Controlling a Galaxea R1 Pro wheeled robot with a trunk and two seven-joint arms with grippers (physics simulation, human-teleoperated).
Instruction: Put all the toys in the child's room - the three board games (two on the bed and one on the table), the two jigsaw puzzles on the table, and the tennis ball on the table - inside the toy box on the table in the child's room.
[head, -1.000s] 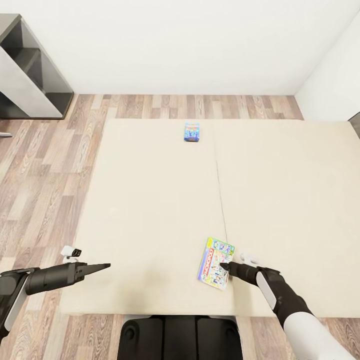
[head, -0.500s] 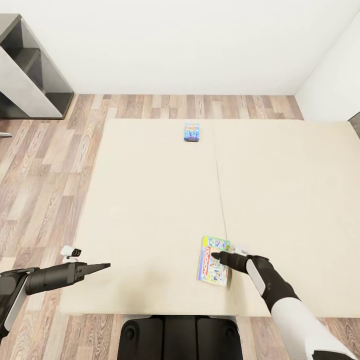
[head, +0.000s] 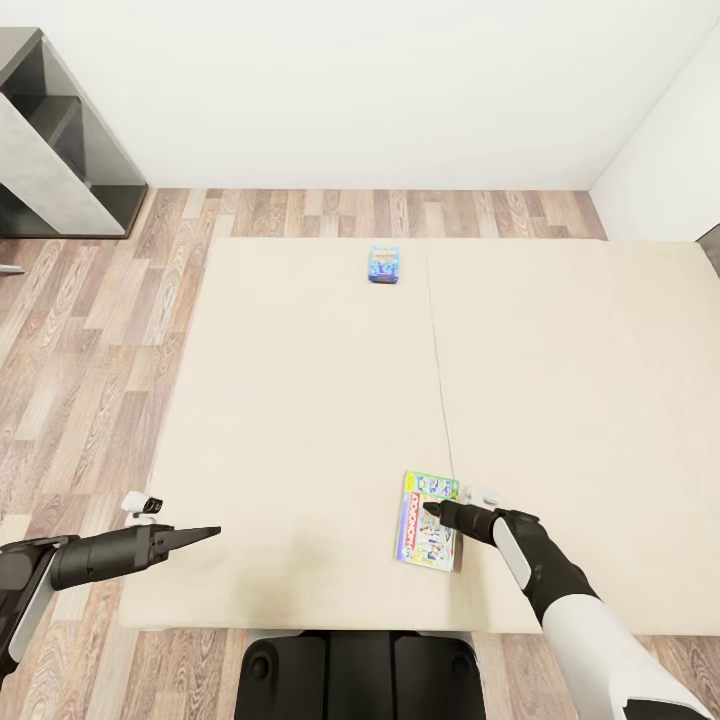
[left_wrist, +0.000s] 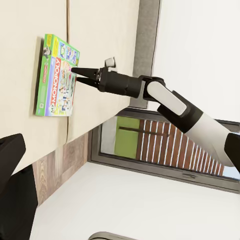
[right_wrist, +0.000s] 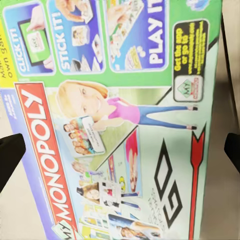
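Note:
A green Monopoly board game (head: 428, 520) lies flat near the front edge of the beige bed (head: 300, 420). Its cover shows close up in the right wrist view (right_wrist: 115, 125). My right gripper (head: 432, 511) hovers over the box's right part, open, with one finger (right_wrist: 10, 155) off each side of the cover. The left wrist view shows the same gripper (left_wrist: 80, 74) pointing at the game (left_wrist: 56, 77). A second, blue board game (head: 384, 263) lies at the far edge of the bed. My left gripper (head: 208, 533) hangs over the bed's front left corner, holding nothing.
Wood floor surrounds the bed on the left and far sides. A dark grey shelf unit (head: 60, 150) stands in the back left corner. White walls close off the back and the right. My base (head: 360, 675) is against the bed's front edge.
My right gripper has moved forward and left, further over the Monopoly box. The box now lies a little straighter and slightly further from the front edge. The left arm has not moved.

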